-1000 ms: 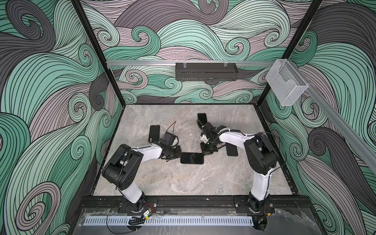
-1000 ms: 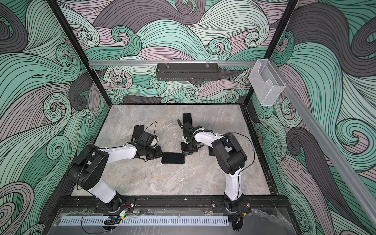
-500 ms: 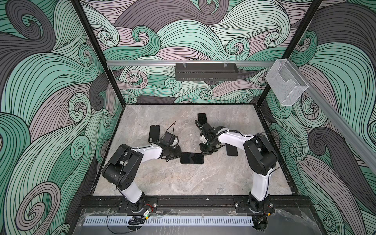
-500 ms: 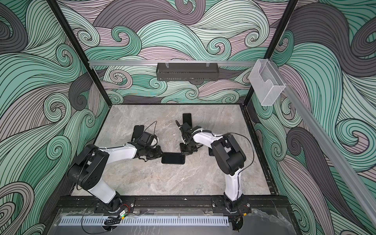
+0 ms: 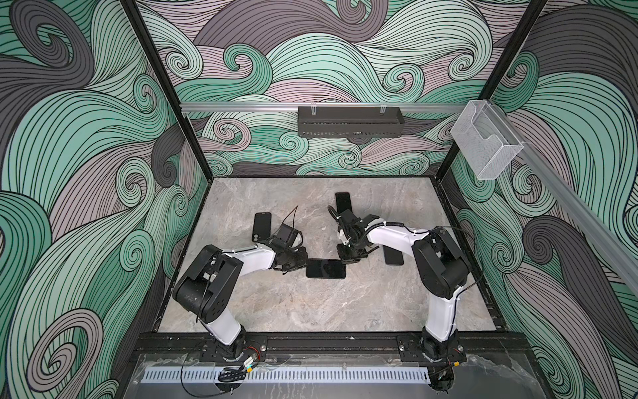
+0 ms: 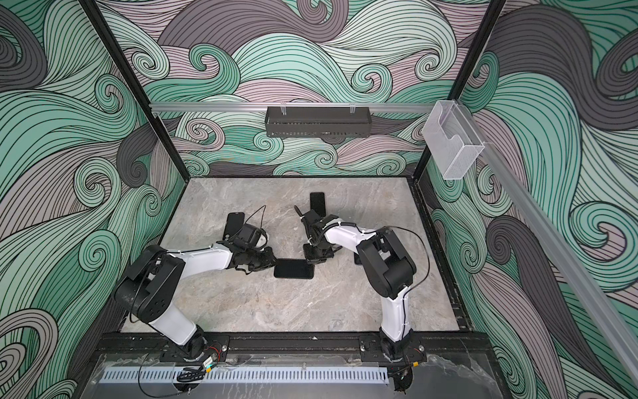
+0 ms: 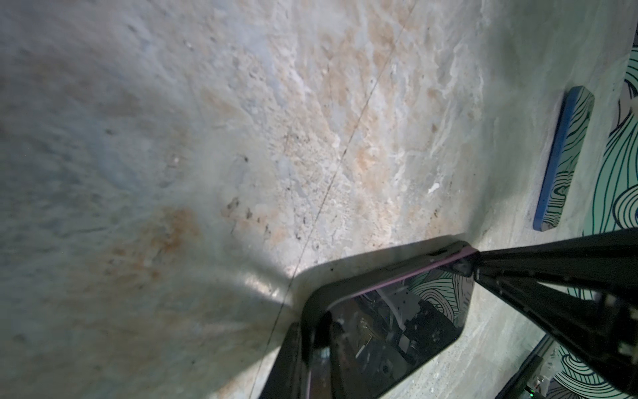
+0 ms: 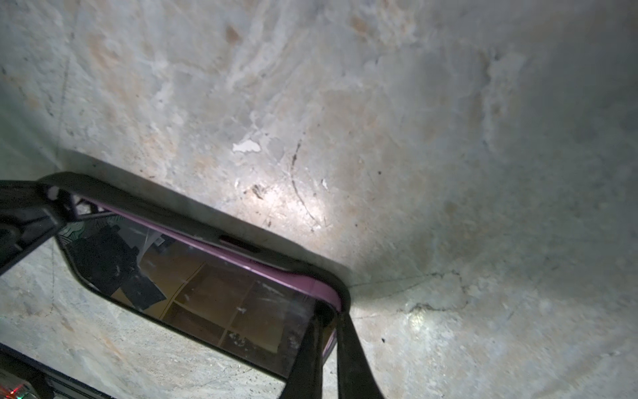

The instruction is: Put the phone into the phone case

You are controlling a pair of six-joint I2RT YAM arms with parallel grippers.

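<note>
Right wrist view: the right gripper (image 8: 328, 342), fingers nearly together, pinches a corner of the glossy black-screened, pink-edged phone (image 8: 193, 286). The phone lies in a matte black rubbery case (image 8: 162, 207) at the frame's lower left. In the left wrist view, the left gripper (image 7: 307, 342) clamps the opposite end. Both top views put the phone at frame centre on the grey marble tabletop (image 5: 310, 311).

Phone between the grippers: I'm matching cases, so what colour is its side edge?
Pinkish purple side edge, clearest in the right wrist view.

The table (image 8: 431, 131) looks like smooth mottled stone, faintly scratched, with a dull sheen. The phone (image 8: 214, 290) has a mirror-glossy glass face and a satin purple edge. The phone case (image 8: 165, 212) is matt black and rubbery-looking. Upper right in a top view, the box (image 5: 486, 145) is white wire mesh.
</note>
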